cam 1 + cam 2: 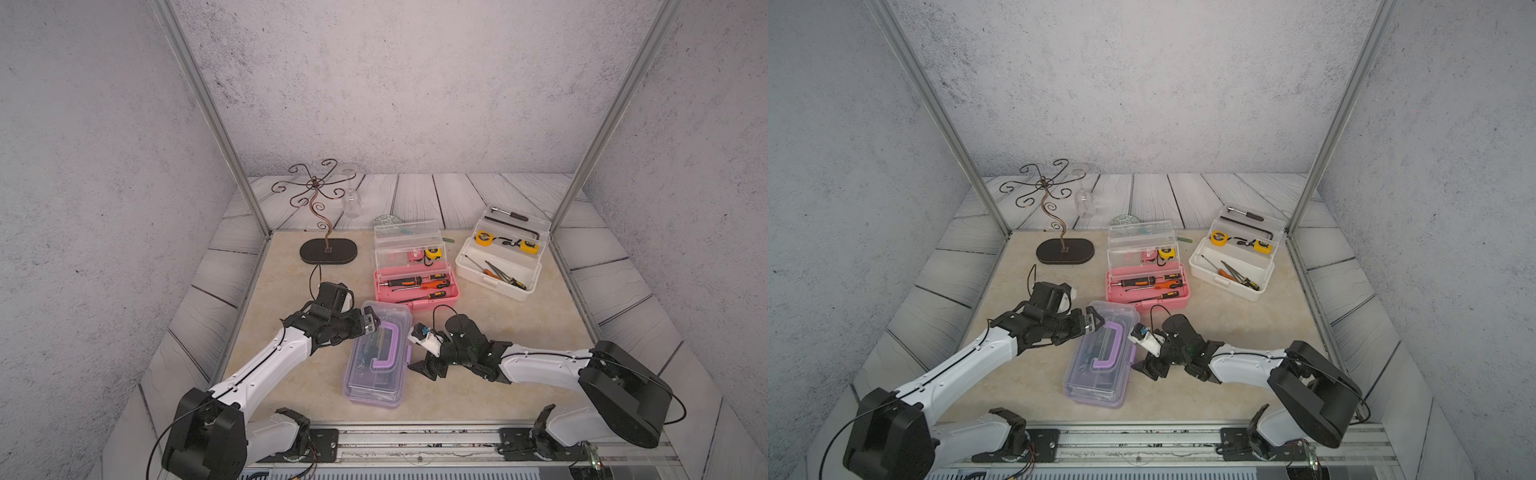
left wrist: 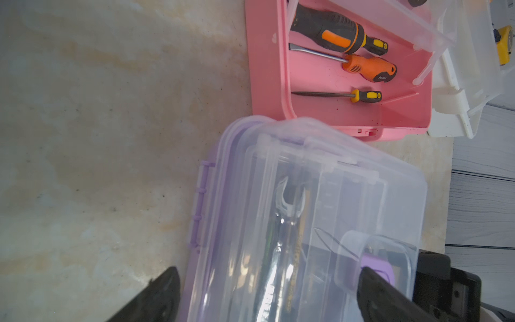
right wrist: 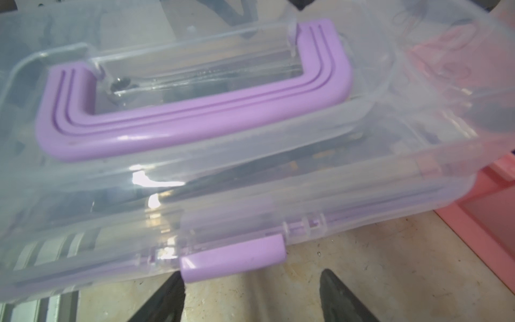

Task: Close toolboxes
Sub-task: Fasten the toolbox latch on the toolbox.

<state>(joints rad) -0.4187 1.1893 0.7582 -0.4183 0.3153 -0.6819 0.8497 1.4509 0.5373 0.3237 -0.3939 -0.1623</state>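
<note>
The purple toolbox (image 1: 374,386) lies nearest the front with its clear lid down and its purple handle (image 3: 195,111) flat on top. My left gripper (image 1: 372,322) is open over its far left corner, one finger (image 2: 373,290) on the lid near the handle and the other beside the hinge side. My right gripper (image 1: 424,368) is open and low on the table at the box's right side, just short of the purple latch (image 3: 232,255), holding nothing. Behind, the pink toolbox (image 1: 440,302) and the white toolbox (image 1: 473,274) stand with lids raised, tools showing.
A curly wire stand on a dark oval base (image 1: 328,251) stands at the back left with a clear glass (image 1: 351,199) hanging from its right side. Metal frame posts (image 1: 582,178) rise at both back corners. The pink toolbox's front nearly touches the purple one's far end.
</note>
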